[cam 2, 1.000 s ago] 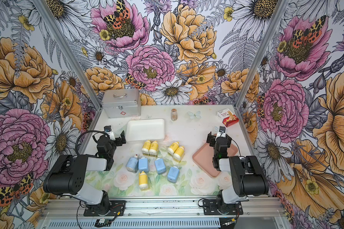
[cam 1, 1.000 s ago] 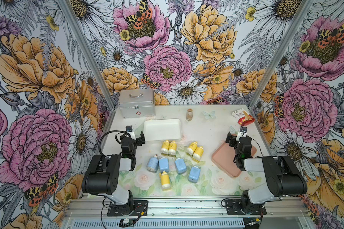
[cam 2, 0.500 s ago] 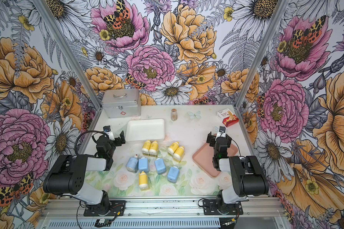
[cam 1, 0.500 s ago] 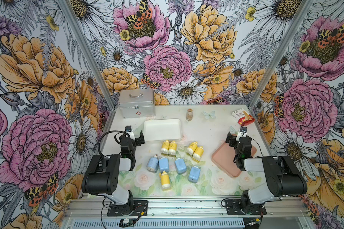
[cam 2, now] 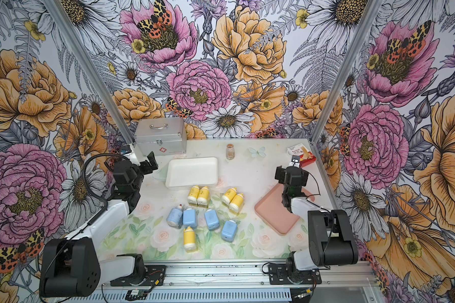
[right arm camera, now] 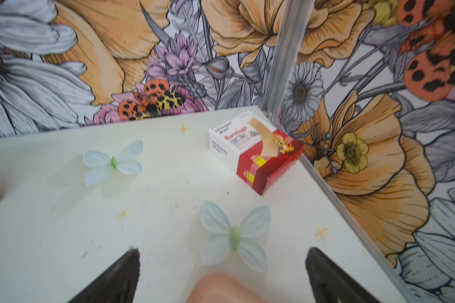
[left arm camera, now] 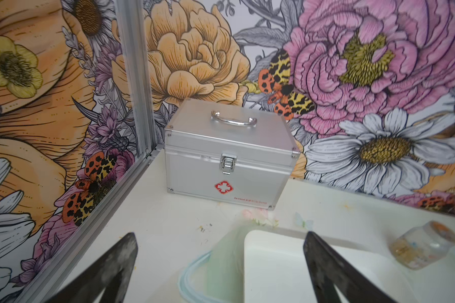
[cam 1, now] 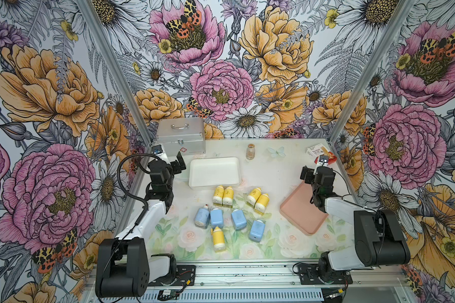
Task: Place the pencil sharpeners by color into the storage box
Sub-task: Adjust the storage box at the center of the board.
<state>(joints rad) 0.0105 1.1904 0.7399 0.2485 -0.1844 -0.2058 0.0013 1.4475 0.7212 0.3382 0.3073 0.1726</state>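
Observation:
Several yellow pencil sharpeners [cam 1: 228,195] and several light blue ones [cam 1: 216,217] lie loose mid-table in both top views. A shallow white storage box [cam 1: 214,171] sits empty just behind them, and a shallow pink one [cam 1: 300,210] lies empty to their right. My left gripper [cam 1: 168,157] hovers open at the white box's left end, nothing between its fingers; the left wrist view shows that box's corner [left arm camera: 273,262] under the open gripper [left arm camera: 220,238]. My right gripper [cam 1: 314,168] is open and empty above the pink box's far corner [right arm camera: 221,286].
A shut silver case [cam 1: 180,136] with a handle and a latch stands at the back left. A small brownish vial [cam 1: 250,151] stands at the back middle. A red and white bandage box [cam 1: 321,153] lies in the back right corner. Patterned walls close three sides.

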